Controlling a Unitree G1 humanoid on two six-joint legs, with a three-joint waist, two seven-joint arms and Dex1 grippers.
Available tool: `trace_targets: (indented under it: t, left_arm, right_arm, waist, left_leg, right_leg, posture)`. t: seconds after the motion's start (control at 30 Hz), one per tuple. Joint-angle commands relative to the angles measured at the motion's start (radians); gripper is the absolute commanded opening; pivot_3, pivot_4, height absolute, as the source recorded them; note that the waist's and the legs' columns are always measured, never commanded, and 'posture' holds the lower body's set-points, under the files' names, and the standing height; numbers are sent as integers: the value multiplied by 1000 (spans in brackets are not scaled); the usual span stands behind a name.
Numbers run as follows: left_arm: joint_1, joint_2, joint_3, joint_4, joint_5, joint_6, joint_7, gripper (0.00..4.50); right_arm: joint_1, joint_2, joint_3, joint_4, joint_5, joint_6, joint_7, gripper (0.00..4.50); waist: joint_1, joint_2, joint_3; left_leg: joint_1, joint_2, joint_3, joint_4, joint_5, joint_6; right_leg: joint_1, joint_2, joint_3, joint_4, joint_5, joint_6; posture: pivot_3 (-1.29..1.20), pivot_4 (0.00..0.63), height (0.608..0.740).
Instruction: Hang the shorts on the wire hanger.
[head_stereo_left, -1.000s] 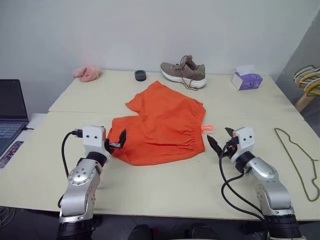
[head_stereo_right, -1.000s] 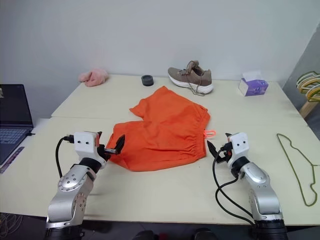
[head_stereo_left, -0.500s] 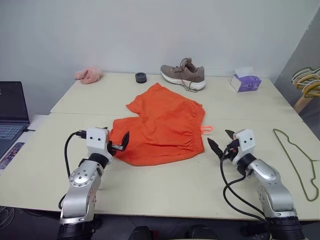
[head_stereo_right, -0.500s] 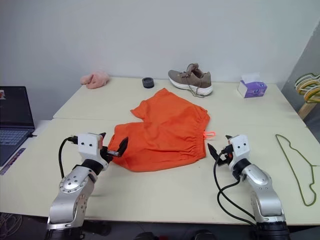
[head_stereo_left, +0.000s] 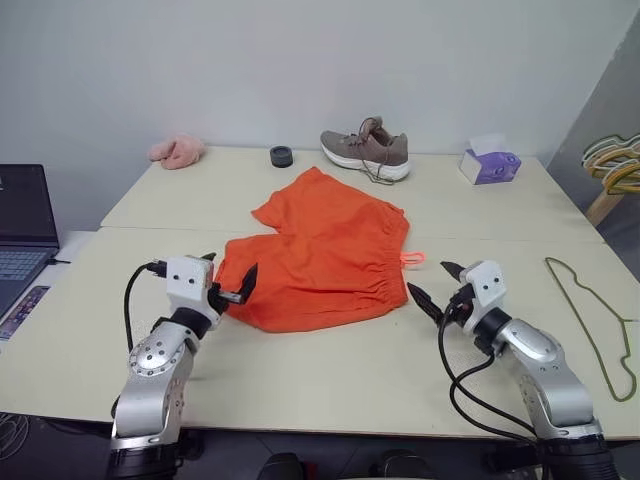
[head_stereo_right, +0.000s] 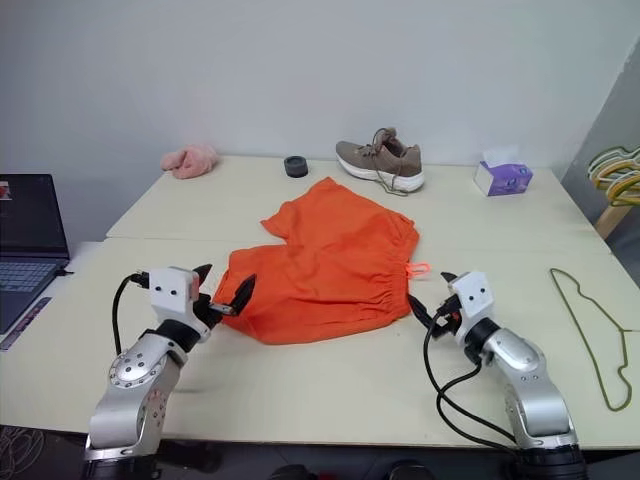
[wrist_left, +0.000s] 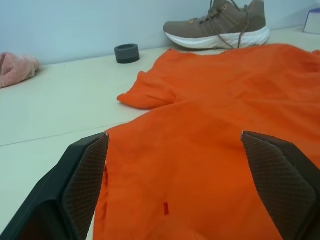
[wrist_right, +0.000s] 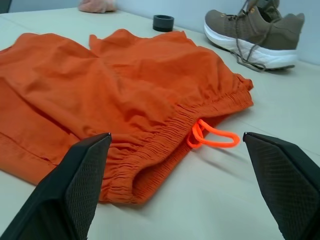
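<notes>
Shorts lie flat on the bench, waistband toward the right side with the cord loop poking out at its middle. Wire hanger lies well apart, at the bench's far right edge, untouched. Left pincer hovers just beside the near left hem, jaws spread wide and holding nothing; it has kept its place over the last second. Right pincer, also wide open and empty, has swung its tips toward the waistband corner and now sits nearer the fabric than a second ago, though not yet touching. Reading: both arms are lining up for a two-sided pick of the shorts; no grasp made, hanging not yet started.
</notes>
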Motion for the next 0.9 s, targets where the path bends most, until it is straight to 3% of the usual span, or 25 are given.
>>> trace_targets:
  t: [0.03,0.3,0.67,0.9]
  left_arm:
    - [-6,57,-53,-6,22,-49,-89,4459]
    - [4,330,-214,122,127,-237,-419,4459]
    - [-57,366,-241,302,178,-353,-464,4459]
    - [-65,366,-245,376,197,-392,-457,2489]
  right_arm:
    - [3,-44,16,-75,26,8,71,4500]
    - [-21,-182,67,-106,32,32,232,4500]
    - [-16,-240,84,-133,29,39,287,4500]
    - [-75,-292,151,-64,-100,-70,317,4500]
  waist:
    - [-3,0,0]
    - [-29,3,2]
    - [-49,3,2]
    - [-59,4,3]
  left_leg:
    - [0,0,0,1,0,0]
    - [5,-1,0,7,-2,3]
    - [5,0,1,8,-2,4]
    - [8,1,1,8,-2,4]
  right_leg:
    - [0,0,0,0,0,0]
    - [7,2,0,2,0,0]
    - [8,2,1,2,0,1]
    - [9,1,1,2,0,1]
  posture:
    - [-80,11,740]
    - [-102,12,740]
    - [-129,21,740]
    - [-130,21,740]
